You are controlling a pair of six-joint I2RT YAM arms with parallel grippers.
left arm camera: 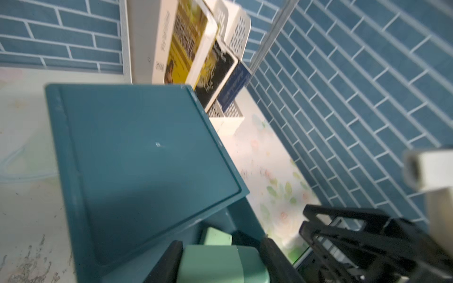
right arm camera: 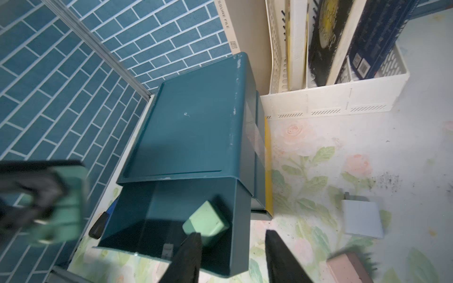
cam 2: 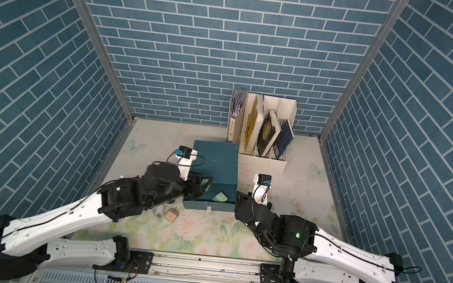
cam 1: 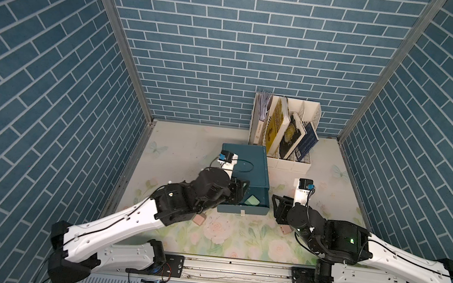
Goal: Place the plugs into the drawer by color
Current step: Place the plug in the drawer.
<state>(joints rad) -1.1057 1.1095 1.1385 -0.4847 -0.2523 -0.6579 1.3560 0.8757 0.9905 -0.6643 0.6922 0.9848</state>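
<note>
A teal cabinet (cam 1: 246, 164) of stacked drawers stands on a flowered desk (cam 1: 237, 243). Its top drawer (cam 1: 229, 208) is pulled out toward us.

Done so far:
- One green plug (cam 1: 252, 200) lies inside the open drawer, at the right-hand side of the cabinet front.

Under way:
- The left fingers (left arm camera: 166, 262) are clamped on a second green plug (left arm camera: 210, 262).
- They hold it over the left part of the same drawer, above its floor and not yet set down.
- We judge the green pair nearly finished.

Left to do:
- A pink plug (cam 1: 199, 219) sits on the desk just in front of the cabinet's left corner, partly under the left arm.
- Another pink plug (cam 1: 285, 229) sits in front of the cabinet's right corner, under the right arm.
- A white plug (right arm camera: 361, 218) lies on the desk to the right of the cabinet, close to that pink one.
- We cannot find the second white plug in any view.
- The lower drawers look shut, as far as we can tell, so two of them would need opening.

The right fingers (right arm camera: 188, 254) stand apart and hold nothing. They hover by the right front corner of the open drawer.
</note>
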